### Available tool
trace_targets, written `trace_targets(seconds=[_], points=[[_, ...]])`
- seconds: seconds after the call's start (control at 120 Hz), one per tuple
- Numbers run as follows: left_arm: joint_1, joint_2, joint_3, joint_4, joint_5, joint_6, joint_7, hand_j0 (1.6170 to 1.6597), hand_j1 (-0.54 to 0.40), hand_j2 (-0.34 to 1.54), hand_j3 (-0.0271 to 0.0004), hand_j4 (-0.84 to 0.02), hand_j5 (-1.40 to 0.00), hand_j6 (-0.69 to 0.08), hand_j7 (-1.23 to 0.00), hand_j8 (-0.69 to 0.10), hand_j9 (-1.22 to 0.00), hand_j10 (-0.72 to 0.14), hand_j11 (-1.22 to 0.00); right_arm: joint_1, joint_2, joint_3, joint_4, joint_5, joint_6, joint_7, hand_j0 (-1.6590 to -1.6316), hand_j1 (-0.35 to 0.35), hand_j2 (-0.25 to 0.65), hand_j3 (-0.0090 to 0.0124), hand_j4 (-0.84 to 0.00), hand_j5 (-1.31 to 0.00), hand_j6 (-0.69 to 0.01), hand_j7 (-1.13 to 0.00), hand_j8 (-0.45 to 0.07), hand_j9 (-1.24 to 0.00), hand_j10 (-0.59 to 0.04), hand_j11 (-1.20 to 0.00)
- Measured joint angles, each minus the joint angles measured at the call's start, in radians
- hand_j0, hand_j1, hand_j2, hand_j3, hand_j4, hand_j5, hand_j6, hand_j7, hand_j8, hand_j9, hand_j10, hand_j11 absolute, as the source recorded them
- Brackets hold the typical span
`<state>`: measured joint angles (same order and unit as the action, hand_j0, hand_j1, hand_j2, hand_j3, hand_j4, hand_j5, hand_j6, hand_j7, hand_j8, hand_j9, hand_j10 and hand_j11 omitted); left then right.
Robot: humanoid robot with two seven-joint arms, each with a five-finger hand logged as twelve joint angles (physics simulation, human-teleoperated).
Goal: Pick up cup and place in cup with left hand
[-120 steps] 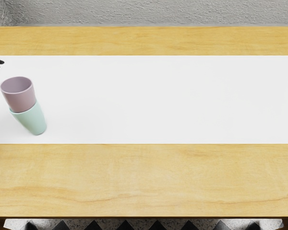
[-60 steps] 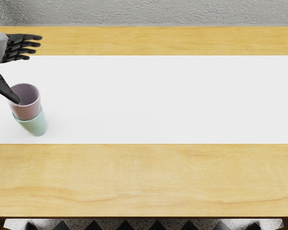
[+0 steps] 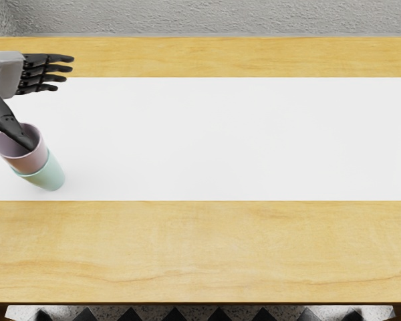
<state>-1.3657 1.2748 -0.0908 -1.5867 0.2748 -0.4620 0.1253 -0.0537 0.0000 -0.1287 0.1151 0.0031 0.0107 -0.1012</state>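
Observation:
My left hand (image 3: 52,110) comes in at the upper left, its four fingers stretched out and spread apart from the thumb. The thumb points down and its tip overlaps the mouth of the pink cup (image 3: 31,162). That cup sits in the mint-green cup (image 3: 51,176), with its upper part sticking out above the green rim. Both cups tilt toward the left. Nothing is grasped by the fingers.
The cups are near the left end of a white strip (image 3: 220,139) that runs across the wooden table (image 3: 200,247). A grey textured wall (image 3: 214,18) stands behind the table's far edge.
The left hand has come in from the left edge, its thumb now over the pink cup. The pink cup has sunk lower into the green one, swinging right and then back left.

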Motion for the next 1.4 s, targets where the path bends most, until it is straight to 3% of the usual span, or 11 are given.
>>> trace_targets(seconds=[0.108, 0.275, 0.575, 1.4], points=[[0.001, -0.011, 0.001, 0.050, -0.038, -0.080, 0.002, 1.6580, 0.333, 0.00, 0.0000, -0.020, -0.02, -0.022, -0.02, -0.022, -0.02, -0.021, -0.02, 0.000, 0.000, 0.000, 0.000, 0.000, 0.000, 0.000, -1.6581, -0.329, -0.003, 0.0000, -0.017, -0.02, -0.017, -0.02, -0.017, -0.02, -0.017, -0.02], [0.003, -0.020, 0.004, 0.074, -0.061, -0.115, 0.005, 1.6580, 0.336, 0.00, 0.0000, -0.017, -0.02, -0.018, -0.02, -0.018, -0.02, -0.017, -0.02, 0.000, 0.000, 0.000, 0.000, 0.000, 0.000, 0.000, -1.6581, -0.329, -0.003, 0.0000, -0.017, -0.02, -0.017, -0.02, -0.017, -0.02, -0.017, -0.02], [0.003, -0.082, 0.008, 0.092, -0.065, -0.124, 0.005, 1.6580, 0.340, 0.00, 0.0000, -0.013, -0.01, -0.014, -0.01, -0.014, -0.01, -0.013, -0.01, 0.000, 0.000, 0.000, 0.000, 0.000, 0.000, 0.000, -1.6581, -0.329, -0.003, 0.0000, -0.017, -0.02, -0.017, -0.02, -0.017, -0.02, -0.017, -0.02], [0.004, -0.105, 0.010, 0.102, -0.065, -0.124, 0.005, 1.6580, 0.341, 0.00, 0.0000, -0.011, -0.01, -0.012, -0.01, -0.012, -0.01, -0.011, -0.01, 0.000, 0.000, 0.000, 0.000, 0.000, 0.000, 0.000, -1.6581, -0.329, -0.003, 0.0000, -0.017, -0.02, -0.017, -0.02, -0.017, -0.02, -0.017, -0.02]])
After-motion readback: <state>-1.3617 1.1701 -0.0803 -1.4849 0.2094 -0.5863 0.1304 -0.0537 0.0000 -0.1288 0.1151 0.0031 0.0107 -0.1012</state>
